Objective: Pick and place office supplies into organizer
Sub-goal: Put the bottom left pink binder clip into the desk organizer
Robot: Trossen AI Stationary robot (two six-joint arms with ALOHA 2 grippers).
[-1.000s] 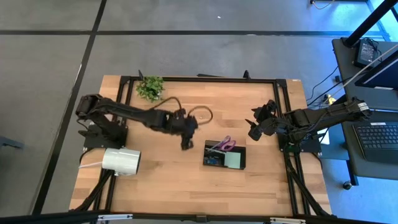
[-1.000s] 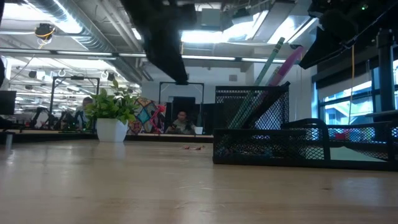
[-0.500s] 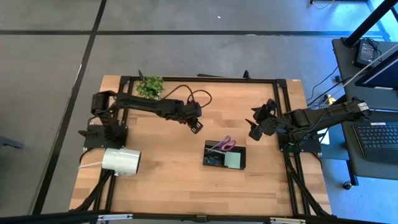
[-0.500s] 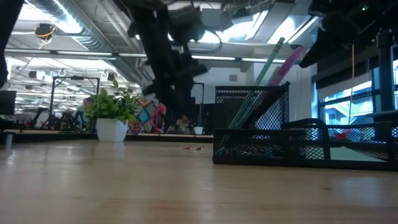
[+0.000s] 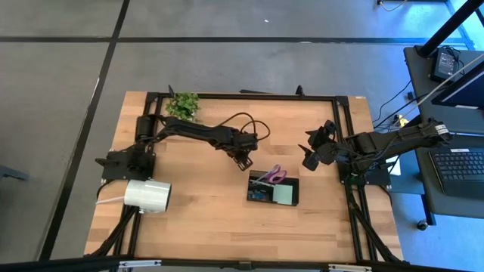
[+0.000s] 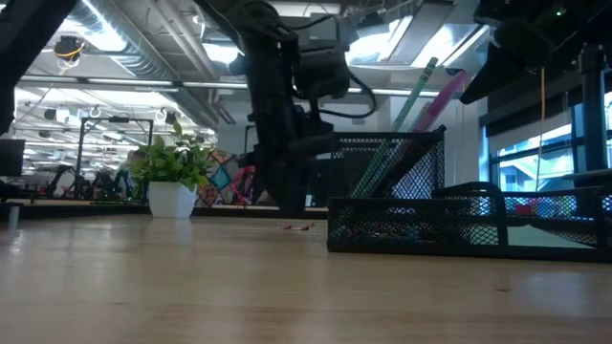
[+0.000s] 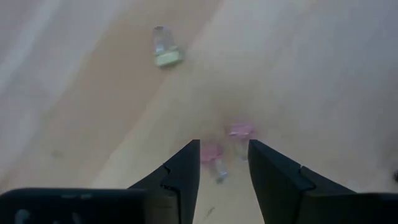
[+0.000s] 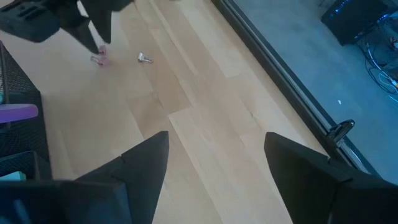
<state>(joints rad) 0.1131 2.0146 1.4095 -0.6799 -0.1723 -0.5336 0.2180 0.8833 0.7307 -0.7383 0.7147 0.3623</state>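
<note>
Surface (image 5: pixel 197 219) first: pale wood carrying the black mesh organizer (image 5: pixel 273 188) right of centre, with purple-handled scissors (image 5: pixel 275 176) and a pale green sticky-note pad (image 5: pixel 284 196) already lying in it, so most of the sorting looks done. What remains loose are small clips on the bare wood just behind the organizer: a pair of pink ones (image 7: pixel 227 140) and, a little apart from them, a clear-and-pale one (image 7: pixel 165 51). The step in hand is a pick-up of those pink clips. The left pincer (image 5: pixel 243 160) reaches out from its base and hangs directly over them, its fingers (image 7: pixel 183 171) spread with the clips showing in the gap between the tips; whether the tips already touch the wood is hard to judge, since the wrist view is blurred. The right pincer (image 5: pixel 311 157) waits beside the organizer's far end, spread wide and holding nothing. Next comes a short straight descent and a closing pinch on one clip, kept centred because the thing is tiny and flat and could skid away from a fingertip.
</note>
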